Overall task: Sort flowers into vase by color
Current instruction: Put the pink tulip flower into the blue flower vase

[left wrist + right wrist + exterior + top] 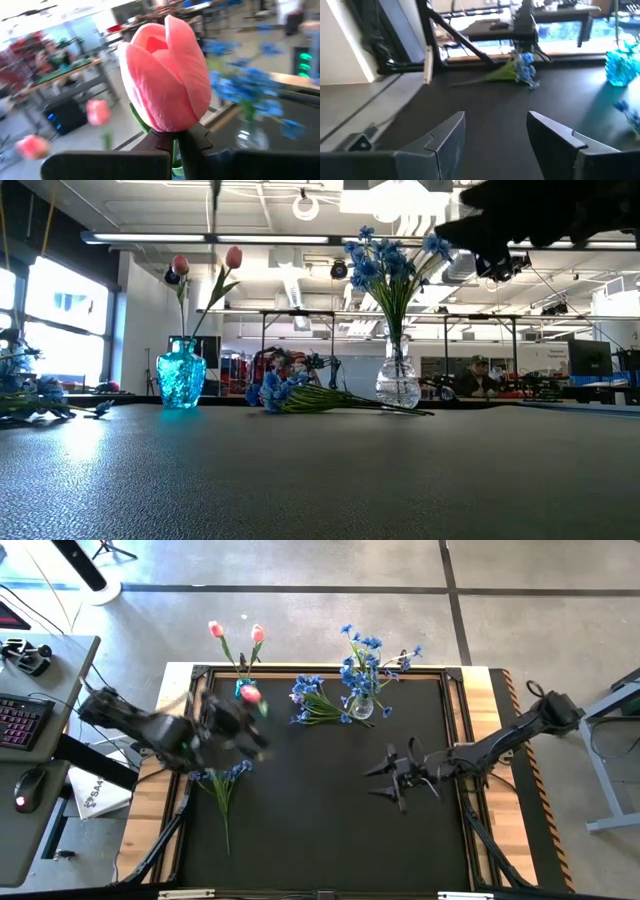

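From above, my left gripper (243, 712) hangs near the table's far-left part, clenched on a pink tulip (250, 695) just short of the turquoise vase (241, 688), which has two tulips standing in it. My right gripper (392, 777) hovers over the middle-right of the black mat (330, 830), fingers spread and holding nothing. The clear vase (362, 706) carries blue flowers (362, 658); one blue bunch (312, 700) lies just beside it, another (222, 780) lies near the left edge

At table height, the turquoise vase (181, 377) stands well left of the clear vase (397, 380), a blue bunch (300, 395) lying between them

My left wrist shows the tulip (165, 75) pinched at its base between my fingers (192, 137)

My right wrist shows parted fingers (560, 135) over bare mat, with a blue bunch (517, 69) lying beyond
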Action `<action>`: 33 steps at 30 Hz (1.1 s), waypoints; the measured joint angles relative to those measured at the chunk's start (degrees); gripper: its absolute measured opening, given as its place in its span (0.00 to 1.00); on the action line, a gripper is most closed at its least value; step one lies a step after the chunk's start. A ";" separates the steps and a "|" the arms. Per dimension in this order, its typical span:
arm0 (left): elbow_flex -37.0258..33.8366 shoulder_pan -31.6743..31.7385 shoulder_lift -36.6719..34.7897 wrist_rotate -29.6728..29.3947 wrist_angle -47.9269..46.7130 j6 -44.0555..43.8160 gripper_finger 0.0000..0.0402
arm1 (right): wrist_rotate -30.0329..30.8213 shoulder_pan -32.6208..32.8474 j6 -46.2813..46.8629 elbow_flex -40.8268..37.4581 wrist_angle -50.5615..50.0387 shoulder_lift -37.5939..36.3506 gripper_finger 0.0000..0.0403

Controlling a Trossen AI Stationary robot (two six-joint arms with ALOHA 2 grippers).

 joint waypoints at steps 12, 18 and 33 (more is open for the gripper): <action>-0.72 16.32 -12.94 3.27 -5.27 3.95 0.00 | 0.16 -0.02 0.58 0.00 5.49 6.14 0.51; -5.04 23.03 -14.30 7.49 -5.27 3.99 0.00 | -0.06 -0.02 0.55 0.00 6.43 6.19 0.51; -8.13 25.50 -14.93 13.65 7.49 11.74 0.00 | -0.04 -0.13 0.55 0.00 6.60 6.18 0.51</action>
